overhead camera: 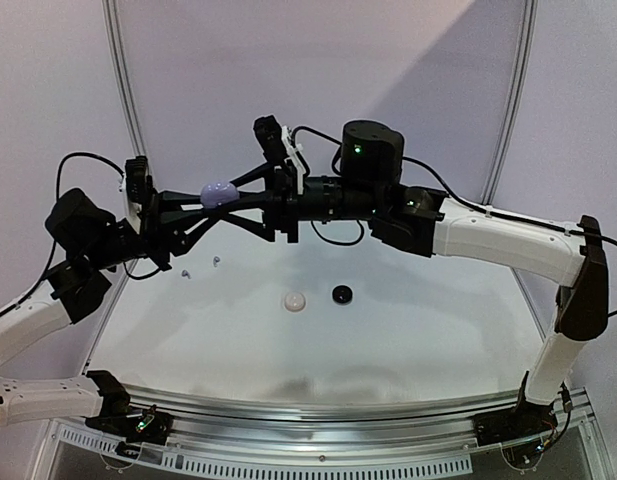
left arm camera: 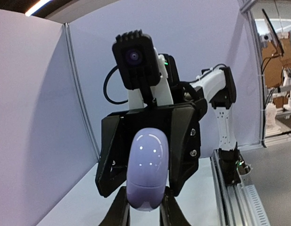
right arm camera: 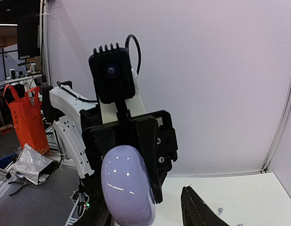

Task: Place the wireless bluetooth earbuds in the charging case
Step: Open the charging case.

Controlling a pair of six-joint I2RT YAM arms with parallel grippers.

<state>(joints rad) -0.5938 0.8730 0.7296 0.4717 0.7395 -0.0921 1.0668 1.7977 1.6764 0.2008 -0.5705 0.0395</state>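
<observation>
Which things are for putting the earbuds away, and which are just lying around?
For the job:
- lavender case, held up in the air by the left hand
- tiny pale earbuds, lying on the table

Probably just lying about:
- white round puck
- black round puck
</observation>
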